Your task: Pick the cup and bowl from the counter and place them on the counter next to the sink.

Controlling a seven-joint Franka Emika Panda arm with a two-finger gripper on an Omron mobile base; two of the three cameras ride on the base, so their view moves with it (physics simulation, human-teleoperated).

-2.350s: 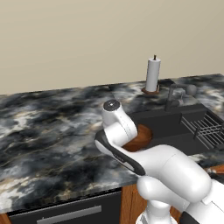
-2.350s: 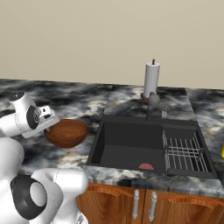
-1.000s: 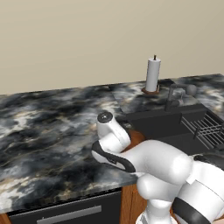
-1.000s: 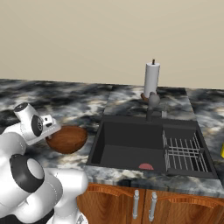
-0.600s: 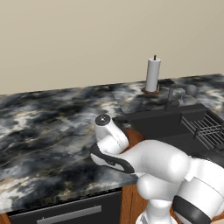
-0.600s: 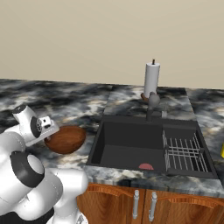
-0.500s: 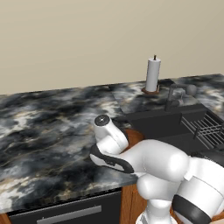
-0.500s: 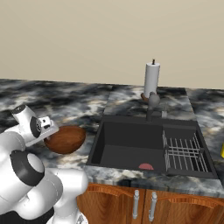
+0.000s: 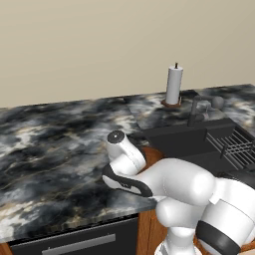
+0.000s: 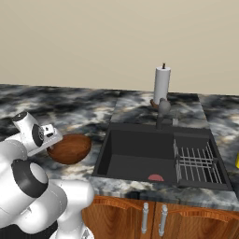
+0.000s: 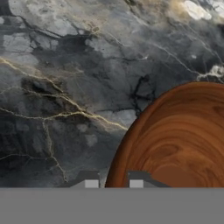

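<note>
Left base view: arm (image 9: 184,187) low over counter (image 9: 55,149), wrist bent down at the front edge, just left of sink (image 9: 199,142). Bowl (image 9: 151,155) mostly hidden behind wrist; a brown sliver shows at its right side, betw. wrist and sink. Gripper itself hidden under the wrist here. Towel roll (image 9: 173,85) upright at back, faucet (image 9: 195,110) behind basin, rack (image 9: 234,147) at basin's right.

Right base view: bowl (image 10: 69,148) tilted, near rim raised, sits left of sink (image 10: 144,156) w/ a strip of counter (image 10: 88,112) between. Gripper (image 10: 50,142) comes in from the left at bowl's left rim; hand body touches that rim. Whether bowl base rests on counter or hangs just clear: can't tell from this angle. Rack (image 10: 196,163) in right part of basin, small red thing (image 10: 156,178) on basin floor, faucet (image 10: 162,112) and towel roll (image 10: 161,86) behind.

Hand view: bowl (image 11: 179,140) at lower right, glossy inside facing cam. Fingertips (image 11: 91,183) narrow apart, straddling the rim: one tip outside bowl wall over counter (image 11: 65,87), other tip inside. So pinching bowl rim, jaws nearly together. Counter veining across rest of frame, left and above bowl.
</note>
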